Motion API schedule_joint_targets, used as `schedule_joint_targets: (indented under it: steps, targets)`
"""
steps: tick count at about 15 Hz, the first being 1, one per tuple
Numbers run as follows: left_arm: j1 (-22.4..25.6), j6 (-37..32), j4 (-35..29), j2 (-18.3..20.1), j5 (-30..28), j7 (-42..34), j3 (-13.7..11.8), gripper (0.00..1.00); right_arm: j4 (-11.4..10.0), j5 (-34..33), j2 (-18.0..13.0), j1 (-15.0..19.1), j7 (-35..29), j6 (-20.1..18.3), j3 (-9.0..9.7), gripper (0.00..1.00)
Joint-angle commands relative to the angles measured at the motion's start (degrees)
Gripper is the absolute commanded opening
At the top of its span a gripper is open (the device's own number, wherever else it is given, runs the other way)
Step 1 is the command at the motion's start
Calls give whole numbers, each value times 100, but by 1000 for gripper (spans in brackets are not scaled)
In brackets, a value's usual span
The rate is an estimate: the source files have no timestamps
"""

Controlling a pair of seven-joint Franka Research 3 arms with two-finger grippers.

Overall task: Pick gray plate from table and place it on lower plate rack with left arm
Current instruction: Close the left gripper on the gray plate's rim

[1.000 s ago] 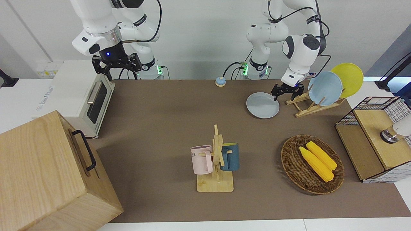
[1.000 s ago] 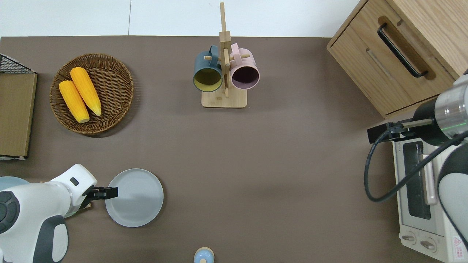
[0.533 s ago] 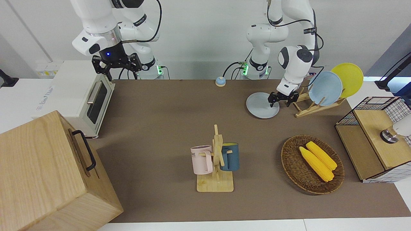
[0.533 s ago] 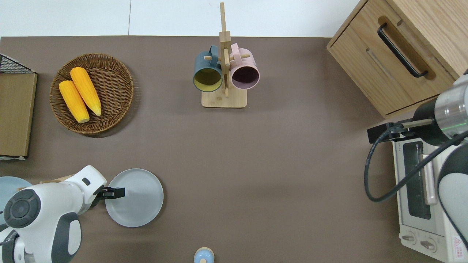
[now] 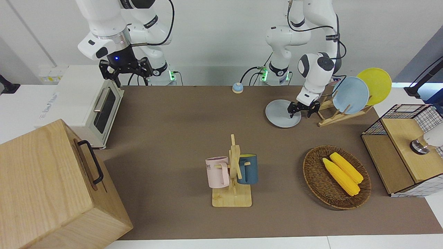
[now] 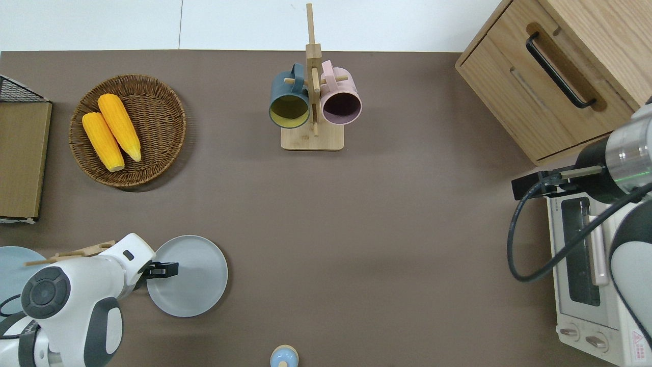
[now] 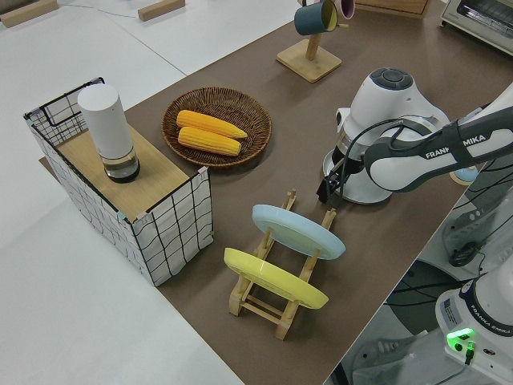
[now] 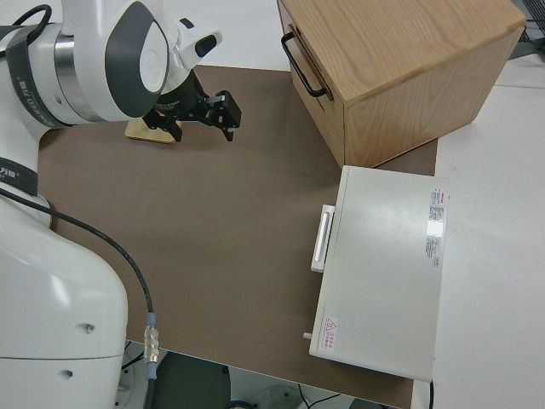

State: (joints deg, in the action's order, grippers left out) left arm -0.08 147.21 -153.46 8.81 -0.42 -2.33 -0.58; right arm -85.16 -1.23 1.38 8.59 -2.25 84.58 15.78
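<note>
A pale gray plate lies flat on the brown table, just beside the small wooden lower plate rack, which already holds a light blue plate and a yellow plate. Over the past second the left gripper has dropped lower, so it now sits over the plate's edge. Its fingers are wide open and hold nothing; the plate has not moved. The grasp seems imminent, with lifting still to come. The right arm is parked
</note>
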Motion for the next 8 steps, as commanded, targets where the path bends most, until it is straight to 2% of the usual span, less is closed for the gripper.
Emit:
schedule_joint_targets:
  steps: [1, 3, 8]
  targets:
    - [-264, 167, -114, 24, -89, 277, -48, 254, 52, -9, -7, 107, -74, -82, 101, 983]
    - [-317, 159, -114, 33, -89, 356, -48, 1, 52, -9, -15, 107, -74, -82, 101, 983]
    - [-344, 88, -114, 59, -89, 347, -48, 0, 52, -9, -15, 107, -74, -74, 101, 983]
